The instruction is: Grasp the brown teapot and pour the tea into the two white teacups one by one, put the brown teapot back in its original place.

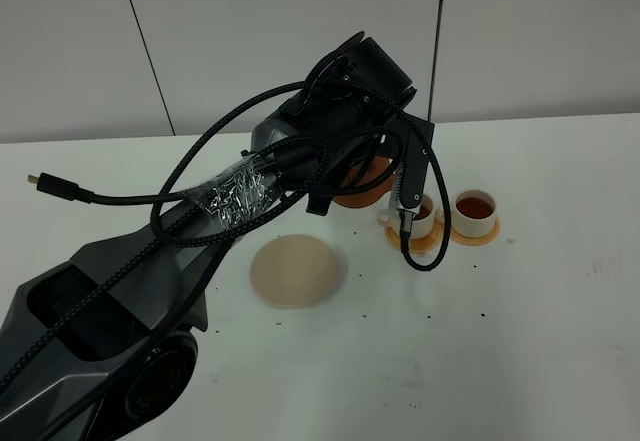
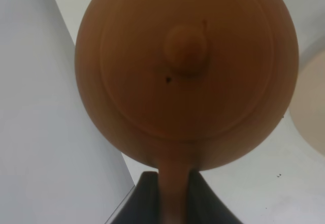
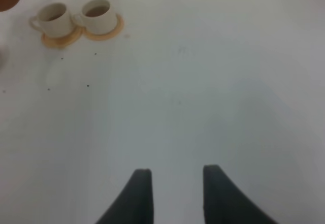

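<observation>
1. My left gripper (image 2: 175,193) is clamped on the loop handle of the brown teapot (image 2: 185,71); in my left wrist view the dark fingers (image 2: 142,198) press the handle from both sides, and the lid's knob faces the camera.
2. My right gripper (image 3: 172,193) holds nothing; its fingers stand apart above the bare white table (image 3: 203,97), well away from the cups.
3. In the high view, the original place (image 1: 296,271), a pale beige disc, lies flat on the table with nothing on it, just in front of my left arm.
4. Beyond the disc, the teapot (image 1: 362,183) hangs in the air, mostly hidden behind my left wrist, close beside the nearer cup.
5. The two white teacups (image 1: 447,213) sit side by side on orange coasters (image 1: 480,234). The right one holds brown tea; the left one is partly hidden by my gripper, so I cannot tell its fill there.
6. A grey wall (image 1: 300,41) stands behind the table.
</observation>
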You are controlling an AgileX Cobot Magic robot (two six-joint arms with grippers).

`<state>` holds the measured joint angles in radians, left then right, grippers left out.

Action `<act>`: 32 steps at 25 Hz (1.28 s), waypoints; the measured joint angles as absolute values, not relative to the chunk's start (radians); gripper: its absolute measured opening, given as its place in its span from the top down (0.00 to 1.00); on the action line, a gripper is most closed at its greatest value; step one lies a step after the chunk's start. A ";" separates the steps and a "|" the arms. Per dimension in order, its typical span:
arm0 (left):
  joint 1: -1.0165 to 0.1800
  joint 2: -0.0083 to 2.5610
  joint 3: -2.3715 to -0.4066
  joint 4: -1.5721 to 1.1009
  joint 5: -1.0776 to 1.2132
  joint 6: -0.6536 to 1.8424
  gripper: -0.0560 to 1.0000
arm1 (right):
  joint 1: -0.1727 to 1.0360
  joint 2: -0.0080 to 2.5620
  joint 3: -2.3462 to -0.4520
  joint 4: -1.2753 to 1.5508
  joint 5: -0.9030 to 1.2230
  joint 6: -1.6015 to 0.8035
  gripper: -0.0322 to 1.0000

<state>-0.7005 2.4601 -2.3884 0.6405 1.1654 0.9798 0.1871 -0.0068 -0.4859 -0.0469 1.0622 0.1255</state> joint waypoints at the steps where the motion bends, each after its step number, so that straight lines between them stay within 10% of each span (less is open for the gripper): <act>1: -0.700 2.460 -2.388 0.641 1.165 0.980 0.79 | 0.187 -0.007 -0.486 -0.047 1.062 0.125 0.74; 32: -0.700 2.460 -2.388 0.645 1.157 0.987 0.79 | 0.187 -0.007 -0.486 -0.047 1.062 0.124 0.74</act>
